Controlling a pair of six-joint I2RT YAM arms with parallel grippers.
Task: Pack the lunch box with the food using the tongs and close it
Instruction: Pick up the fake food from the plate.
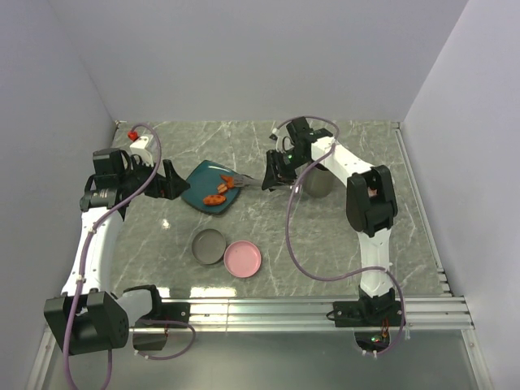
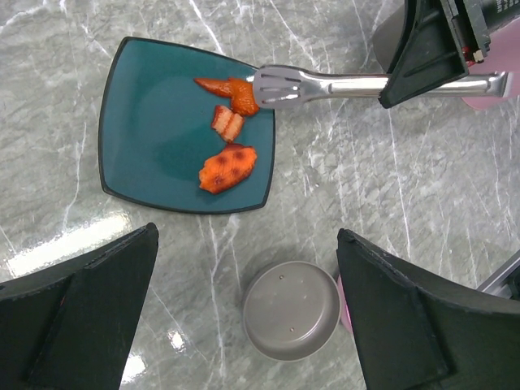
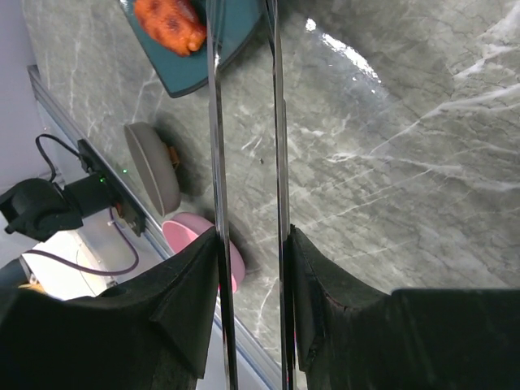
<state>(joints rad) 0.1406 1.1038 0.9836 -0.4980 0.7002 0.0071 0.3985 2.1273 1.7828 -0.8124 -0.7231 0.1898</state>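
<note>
My right gripper (image 1: 274, 175) (image 3: 252, 236) is shut on the silver tongs (image 2: 325, 84) (image 3: 216, 122), a finger pressing on each arm. The tongs' slotted head (image 2: 276, 88) lies over the end of an orange-red food piece (image 2: 230, 89) on the teal plate (image 2: 146, 122) (image 1: 197, 183). Two more orange-red pieces (image 2: 228, 166) (image 2: 228, 123) sit on the plate. Whether the tongs grip the piece is hidden. My left gripper (image 1: 169, 180) (image 2: 245, 236) hangs open and empty left of the plate. The pink lunch box bowl (image 1: 243, 258) (image 3: 199, 240) stands nearer the front.
A grey round lid-like dish (image 1: 210, 246) (image 2: 292, 309) lies beside the pink bowl. A grey cylindrical container (image 1: 318, 182) stands behind the right arm. White walls close in on three sides, and a metal rail (image 1: 309, 307) runs along the front edge.
</note>
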